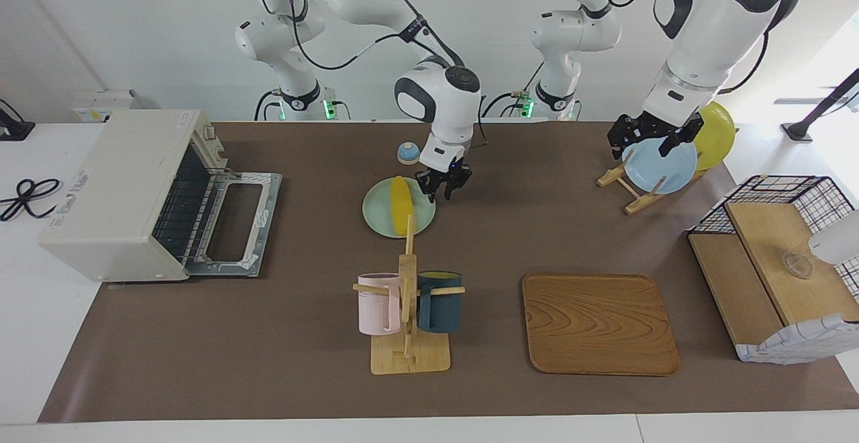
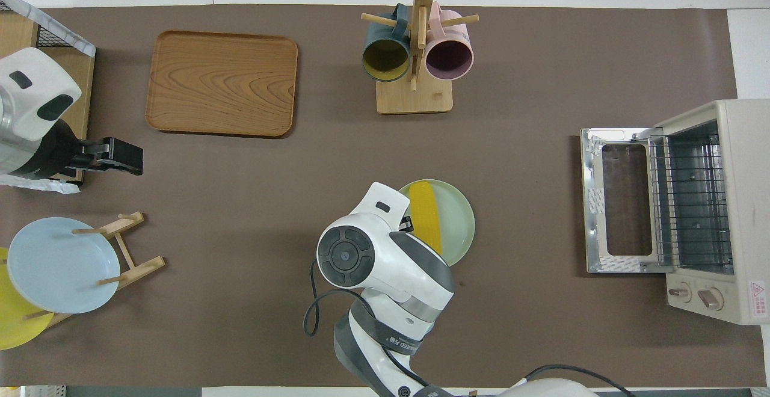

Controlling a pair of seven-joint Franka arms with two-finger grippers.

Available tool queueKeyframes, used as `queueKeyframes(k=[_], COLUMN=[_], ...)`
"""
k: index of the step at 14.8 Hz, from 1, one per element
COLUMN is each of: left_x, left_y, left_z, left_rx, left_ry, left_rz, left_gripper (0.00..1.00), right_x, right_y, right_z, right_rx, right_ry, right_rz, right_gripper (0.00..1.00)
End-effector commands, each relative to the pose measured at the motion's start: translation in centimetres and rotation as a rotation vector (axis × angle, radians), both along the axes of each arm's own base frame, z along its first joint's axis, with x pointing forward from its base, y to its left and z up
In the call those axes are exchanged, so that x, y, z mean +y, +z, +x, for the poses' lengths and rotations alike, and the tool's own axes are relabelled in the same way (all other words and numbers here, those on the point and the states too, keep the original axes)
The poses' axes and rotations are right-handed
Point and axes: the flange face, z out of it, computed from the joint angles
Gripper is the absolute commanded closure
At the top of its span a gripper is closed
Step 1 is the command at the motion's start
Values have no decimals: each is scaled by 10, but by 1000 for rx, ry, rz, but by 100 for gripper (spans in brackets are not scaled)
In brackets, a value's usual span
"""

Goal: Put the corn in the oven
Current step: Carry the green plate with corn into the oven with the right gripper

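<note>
The yellow corn lies on a pale green plate in the middle of the table; it also shows in the overhead view. My right gripper is open and empty, low over the plate's edge beside the corn, toward the left arm's end. In the overhead view my own wrist hides it. The off-white oven stands at the right arm's end with its door folded down flat and its wire rack showing. My left gripper hangs open beside the plate rack and waits.
A mug tree with a pink and a dark blue mug stands farther from the robots than the plate. A wooden tray lies beside it. A rack holds blue and yellow plates. A wire basket on a wooden shelf stands at the left arm's end. A small blue bell is near the right gripper.
</note>
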Motion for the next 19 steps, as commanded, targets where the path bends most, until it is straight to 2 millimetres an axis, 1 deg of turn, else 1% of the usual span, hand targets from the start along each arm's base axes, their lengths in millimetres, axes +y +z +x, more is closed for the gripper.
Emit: queueKeyframes(k=[1,2,4,5,6,8,9,11,13,15,17,18,19], left_x=[-5,-7,-8,-7,-7,-8,-7,-6,-7,-8,-9,-10,-11], left_y=[5,5,2,1,0,-2,-5,-3,-4,-3,-3,-4,-4], left_z=[1,1,3,3,3,4,5,9,10,9,7,7,6], left_rx=[-40,-44,-39,-36,-31,-22,-16,-17,-16,-17,-17,-15,-17], left_ry=[44,42,41,41,34,31,32,33,34,32,32,32,34], left_rz=[-56,-60,-60,-59,-57,-54,-54,-53,-53,-54,-54,-54,-54], left_gripper=[0,0,0,0,0,0,0,0,0,0,0,0,0], right_x=[-11,-12,-13,-14,-15,-18,-20,-21,-29,-30,-36,-41,-52], right_y=[-15,-16,-18,-19,-21,-22,-25,-25,-21,-8,3,9,14], right_z=[-8,-10,-12,-13,-14,-14,-16,-16,-7,4,11,18,26], right_rx=[-13,-14,-9,-7,-5,-3,0,1,9,5,-6,-19,-18], right_ry=[9,10,12,12,12,10,14,26,24,42,86,90,85], right_rz=[11,13,8,6,4,0,-6,-20,-42,-91,-194,-226,-244], right_gripper=[57,57,62,67,74,100,100,100,100,100,100,100,100])
